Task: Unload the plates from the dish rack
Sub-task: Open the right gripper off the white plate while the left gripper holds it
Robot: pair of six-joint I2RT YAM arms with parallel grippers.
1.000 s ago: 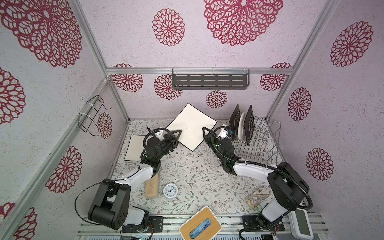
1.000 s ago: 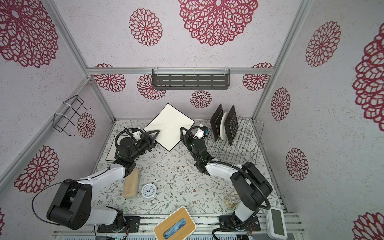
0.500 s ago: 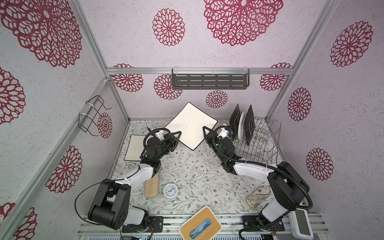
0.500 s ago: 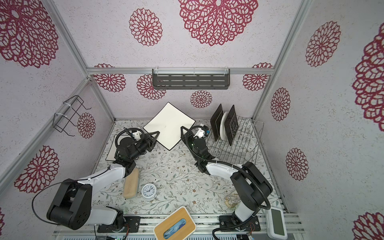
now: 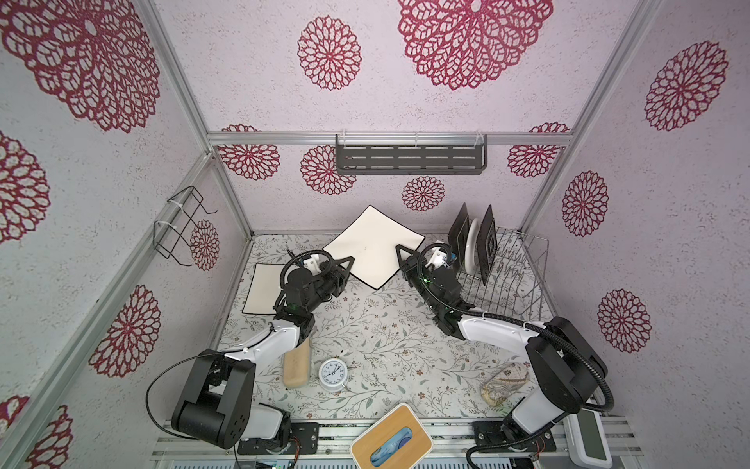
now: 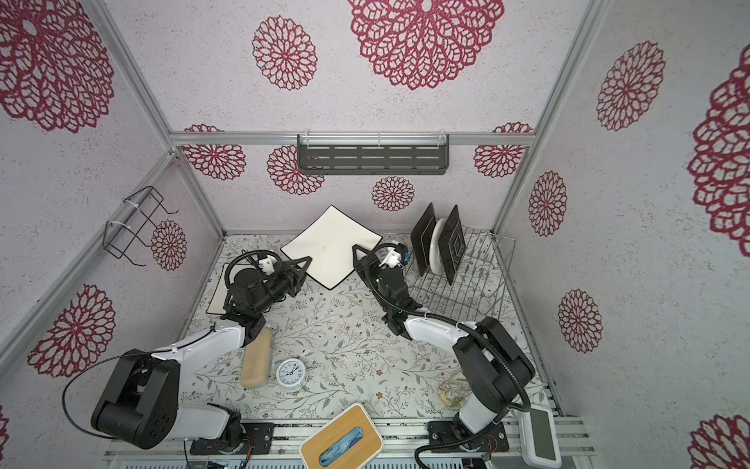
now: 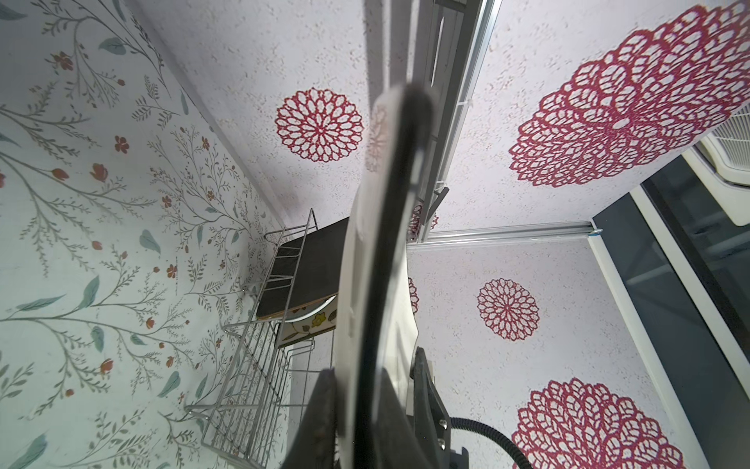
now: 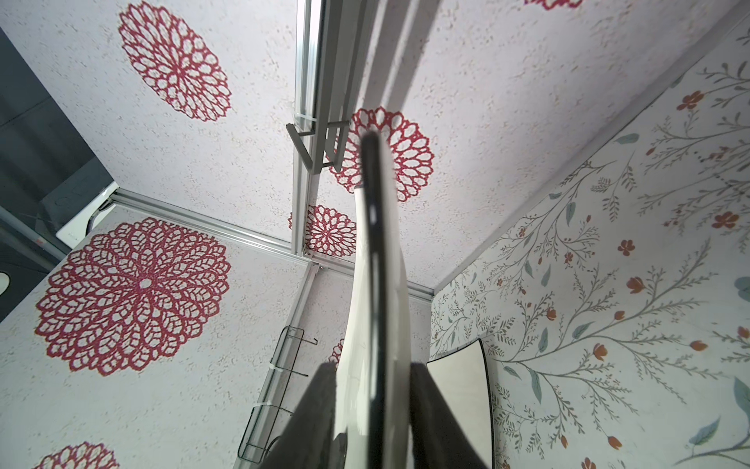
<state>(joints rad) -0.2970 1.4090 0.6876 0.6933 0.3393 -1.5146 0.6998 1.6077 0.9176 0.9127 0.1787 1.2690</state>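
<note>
While the left gripper (image 5: pixel 350 260) clamps the white pointed-corner square plate (image 5: pixel 373 247) away from the silver wire dish rack (image 5: pixel 515 280), whether the rack-side right gripper (image 5: pixel 399 252) pinches it is unclear.

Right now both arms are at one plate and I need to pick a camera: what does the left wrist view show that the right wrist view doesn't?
Left wrist only: the rack with a dark plate and a patterned plate standing in it. Right wrist only: the flat white plate on the table and the wire basket on the wall. Both: the raised white plate edge-on, flanked by the left gripper or the right gripper.
</note>
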